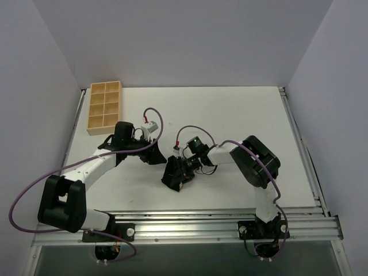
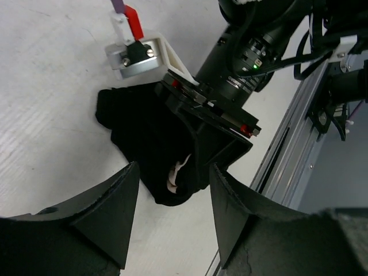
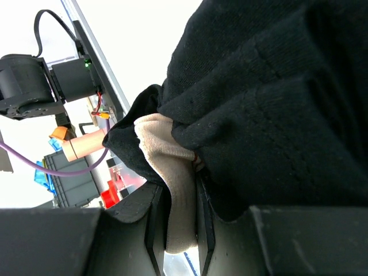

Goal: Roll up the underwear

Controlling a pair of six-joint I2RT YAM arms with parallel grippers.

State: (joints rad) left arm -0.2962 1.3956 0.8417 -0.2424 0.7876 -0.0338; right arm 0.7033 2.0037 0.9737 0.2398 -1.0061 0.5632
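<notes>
white table [image 1: 230,109] | grey walls [image 1: 172,40] | left end effector [image 2: 173,171] released | right end effector [image 3: 179,230] grasping underwear [image 2: 141,135]

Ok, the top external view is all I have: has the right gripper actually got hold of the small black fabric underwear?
Observer: Yes. The right wrist view shows the right gripper shut on the small black fabric underwear, with the beige elastic waistband pinched between its fingers.
Operator: And the left gripper?
Observer: In the left wrist view the left gripper is open, with nothing between its fingers. The underwear lies just beyond their tips.
Operator: Is the underwear lifted?
Observer: It appears to rest on the white table, loosely bunched rather than tidily rolled.
</notes>
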